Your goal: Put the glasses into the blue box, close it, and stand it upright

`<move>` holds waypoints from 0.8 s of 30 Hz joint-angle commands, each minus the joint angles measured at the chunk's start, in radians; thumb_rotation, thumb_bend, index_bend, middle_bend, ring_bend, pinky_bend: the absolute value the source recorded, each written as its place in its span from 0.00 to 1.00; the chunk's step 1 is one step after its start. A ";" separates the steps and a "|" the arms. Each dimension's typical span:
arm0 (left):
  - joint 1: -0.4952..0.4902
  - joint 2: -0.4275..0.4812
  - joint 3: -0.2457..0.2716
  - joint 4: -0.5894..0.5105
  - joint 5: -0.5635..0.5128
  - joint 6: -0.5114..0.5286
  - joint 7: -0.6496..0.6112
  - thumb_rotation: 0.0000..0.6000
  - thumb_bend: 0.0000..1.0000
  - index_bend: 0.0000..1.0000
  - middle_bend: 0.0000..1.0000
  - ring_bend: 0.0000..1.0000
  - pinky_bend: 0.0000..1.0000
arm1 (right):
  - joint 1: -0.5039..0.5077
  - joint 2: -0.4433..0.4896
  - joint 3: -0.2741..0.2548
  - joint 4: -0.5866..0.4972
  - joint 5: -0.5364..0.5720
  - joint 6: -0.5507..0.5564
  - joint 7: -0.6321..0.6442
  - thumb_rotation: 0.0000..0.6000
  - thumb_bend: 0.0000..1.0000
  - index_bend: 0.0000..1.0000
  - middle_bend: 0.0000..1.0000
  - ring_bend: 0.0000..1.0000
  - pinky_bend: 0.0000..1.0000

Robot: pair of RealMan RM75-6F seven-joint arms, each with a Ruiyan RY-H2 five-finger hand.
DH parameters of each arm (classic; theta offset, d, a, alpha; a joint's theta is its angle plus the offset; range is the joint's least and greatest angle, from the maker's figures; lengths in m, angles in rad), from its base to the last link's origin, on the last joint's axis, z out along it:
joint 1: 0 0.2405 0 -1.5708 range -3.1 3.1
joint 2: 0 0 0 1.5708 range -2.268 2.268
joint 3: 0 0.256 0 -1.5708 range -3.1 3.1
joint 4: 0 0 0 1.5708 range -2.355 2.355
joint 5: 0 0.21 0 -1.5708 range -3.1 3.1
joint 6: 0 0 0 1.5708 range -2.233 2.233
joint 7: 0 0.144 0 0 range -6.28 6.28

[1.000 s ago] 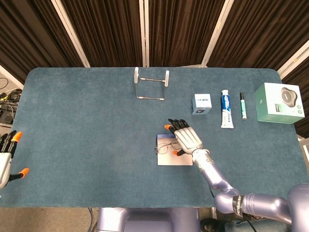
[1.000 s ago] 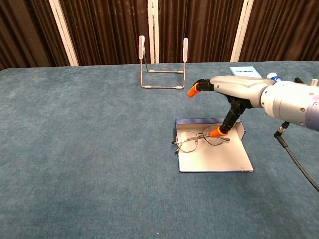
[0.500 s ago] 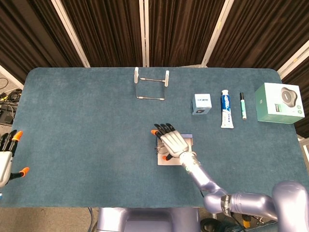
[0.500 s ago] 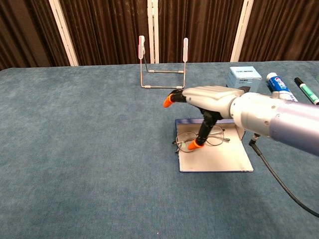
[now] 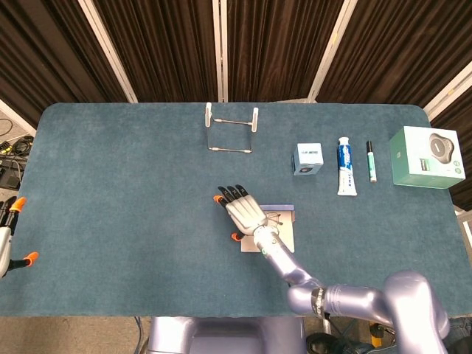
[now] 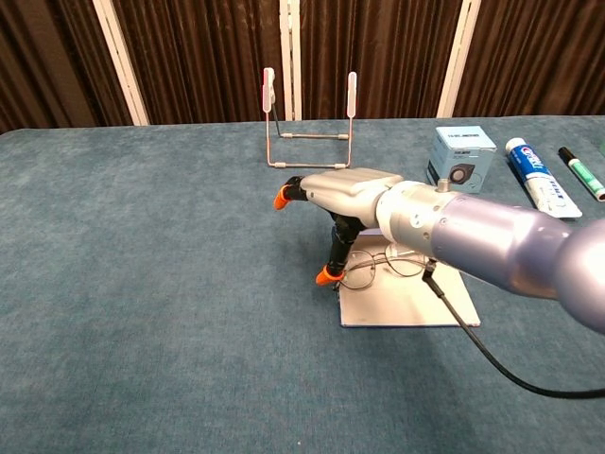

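Observation:
The blue box [image 5: 285,237] lies open and flat near the table's middle, its pale inside [image 6: 416,301] facing up. Thin wire-framed glasses [image 6: 362,269] rest across its far part, and a bit of them [image 5: 276,218] shows beside my wrist. My right hand [image 5: 240,211] hovers flat with fingers spread over the box's left edge and holds nothing. In the chest view, the right hand [image 6: 342,189] points its thumb down beside the left lens; whether it touches the lens I cannot tell. My left hand [image 5: 7,236] sits at the table's far left edge, fingers apart and empty.
A wire stand [image 5: 231,129] is at the back centre. To the right lie a small blue-white carton [image 5: 307,158], a toothpaste tube [image 5: 345,166], a marker [image 5: 371,161] and a green box [image 5: 426,156]. A cable [image 6: 473,331] trails from my right forearm.
My right hand has swept left across the open box, from over its right part to past its left edge. The glasses stay on the box. My left hand has slipped further off the left edge.

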State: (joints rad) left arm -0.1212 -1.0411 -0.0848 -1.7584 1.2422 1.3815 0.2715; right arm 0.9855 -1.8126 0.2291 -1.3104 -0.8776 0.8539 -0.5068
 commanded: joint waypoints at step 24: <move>-0.010 -0.005 0.004 0.003 -0.005 -0.005 0.006 1.00 0.00 0.00 0.00 0.00 0.00 | -0.013 0.029 -0.010 0.071 0.043 0.005 -0.028 1.00 0.00 0.16 0.00 0.00 0.00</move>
State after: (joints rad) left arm -0.1313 -1.0458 -0.0805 -1.7561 1.2371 1.3764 0.2771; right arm 0.9736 -1.7853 0.2198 -1.2382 -0.8353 0.8575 -0.5349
